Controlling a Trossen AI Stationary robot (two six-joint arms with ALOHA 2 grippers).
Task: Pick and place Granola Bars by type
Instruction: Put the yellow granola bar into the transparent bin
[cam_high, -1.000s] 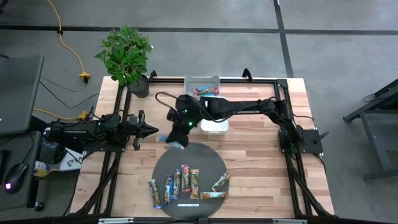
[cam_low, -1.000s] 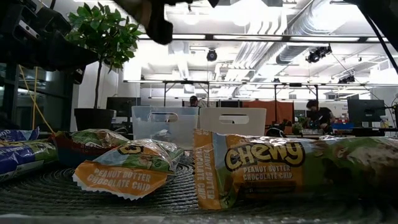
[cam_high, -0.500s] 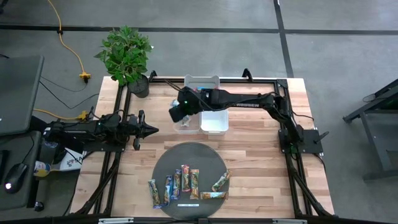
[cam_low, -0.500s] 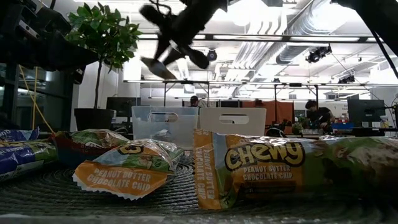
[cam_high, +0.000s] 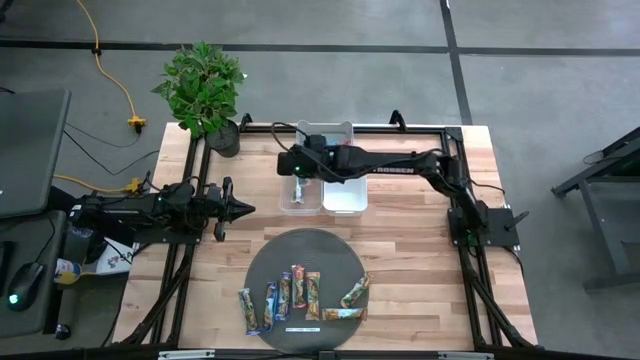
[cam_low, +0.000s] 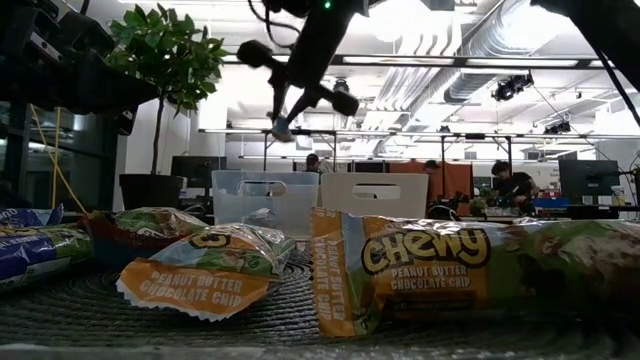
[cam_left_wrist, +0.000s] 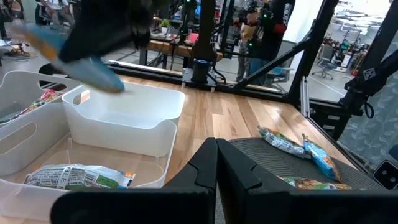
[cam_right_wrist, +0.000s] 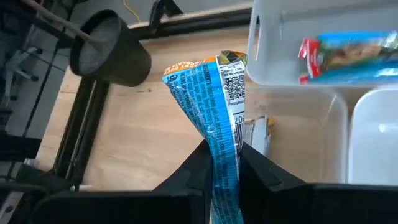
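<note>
My right gripper (cam_right_wrist: 222, 163) is shut on a blue-wrapped granola bar (cam_right_wrist: 208, 93) and hangs over the clear bin (cam_high: 297, 200) at mid-table. A green-wrapped bar (cam_left_wrist: 74, 176) lies flat on that bin's floor. Beside it stands a white bin (cam_high: 345, 197). In the far bin (cam_high: 325, 130) lies a bar in red and blue wrapping (cam_right_wrist: 348, 53). Several more granola bars (cam_high: 290, 295) lie side by side on the dark round mat (cam_high: 300, 250) near the front edge. My left gripper (cam_left_wrist: 216, 155) waits shut at the table's left. My right gripper pinches the blue bar by one end (cam_right_wrist: 224, 152) between its two fingers. The fingers slant down from the table's right side. The rest of the bar sticks out past the fingertips, lifted clear above the clear bin.
A potted plant (cam_high: 203, 88) stands at the far left corner, its dark pot (cam_right_wrist: 112, 56) just left of the bins. A thin white label strip (cam_high: 300, 328) lies on the mat's near edge. Bare wood lies between mat and bins.
My right gripper has carried the blue bar from over the mat's far-left rim toward the table's far edge, to above the clear bin. Its wrist has rolled and tipped downward on the way. The bar stays in the shut fingers, clear of everything.
</note>
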